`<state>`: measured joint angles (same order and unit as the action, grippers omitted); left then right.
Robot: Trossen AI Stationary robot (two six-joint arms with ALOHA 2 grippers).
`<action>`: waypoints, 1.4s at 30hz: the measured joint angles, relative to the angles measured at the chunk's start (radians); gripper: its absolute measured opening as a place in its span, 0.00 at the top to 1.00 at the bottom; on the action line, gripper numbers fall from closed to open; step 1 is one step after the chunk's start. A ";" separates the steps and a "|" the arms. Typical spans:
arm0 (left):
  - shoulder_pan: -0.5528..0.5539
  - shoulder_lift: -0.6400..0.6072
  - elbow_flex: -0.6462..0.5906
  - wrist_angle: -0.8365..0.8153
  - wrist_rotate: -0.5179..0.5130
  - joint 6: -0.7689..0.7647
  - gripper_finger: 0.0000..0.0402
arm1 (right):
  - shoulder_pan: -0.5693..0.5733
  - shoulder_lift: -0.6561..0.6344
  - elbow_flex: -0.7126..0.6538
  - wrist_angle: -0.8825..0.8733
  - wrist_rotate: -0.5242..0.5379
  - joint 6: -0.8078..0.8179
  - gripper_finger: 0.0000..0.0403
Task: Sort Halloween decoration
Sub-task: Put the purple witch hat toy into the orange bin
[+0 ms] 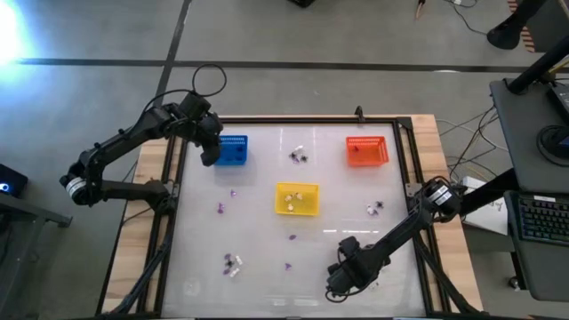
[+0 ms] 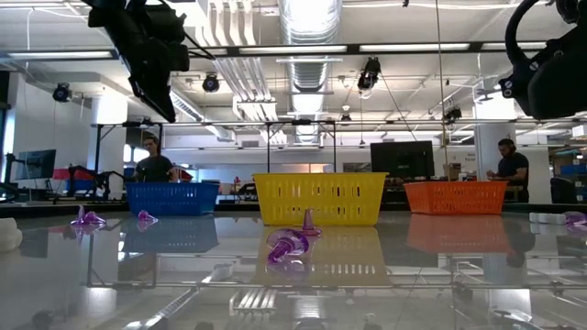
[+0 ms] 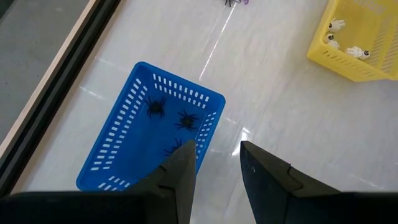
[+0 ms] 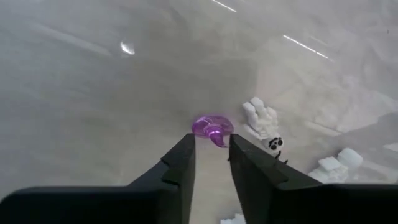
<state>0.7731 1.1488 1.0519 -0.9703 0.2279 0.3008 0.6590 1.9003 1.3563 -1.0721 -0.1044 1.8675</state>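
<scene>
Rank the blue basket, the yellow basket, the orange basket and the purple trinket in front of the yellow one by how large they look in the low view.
1. Yellow basket, clearly largest, though it stands nearer the camera.
2. Orange basket and blue basket: they look much alike, so no ranking between them.
3. Purple trinket, far the smallest despite being nearest.

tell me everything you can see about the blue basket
The blue basket is a small rectangular mesh container, plastic by the look, with slotted walls and an open top. It stands upright on the white tabletop near the far left corner, left of the yellow and orange baskets. Three black spidery trinkets lie on its floor. The left gripper hangs above its edge without touching it.
</scene>
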 joint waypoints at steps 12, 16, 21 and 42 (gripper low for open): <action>0.000 0.000 0.000 0.000 0.000 -0.014 0.73 | 0.000 -0.001 -0.017 0.002 -0.001 0.000 0.97; 0.000 0.000 0.000 0.000 0.000 -0.017 0.73 | 0.000 -0.004 -0.018 0.004 0.000 0.000 0.98; 0.000 0.000 0.000 0.000 0.000 -0.019 0.73 | 0.002 -0.006 0.005 0.005 0.002 -0.002 0.98; 0.000 0.000 0.000 0.000 0.000 -0.033 0.73 | -0.046 -0.015 0.070 -0.030 0.153 -0.030 0.98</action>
<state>0.7731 1.1488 1.0519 -0.9703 0.2279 0.2676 0.6128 1.8849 1.4265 -1.1023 0.0488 1.8375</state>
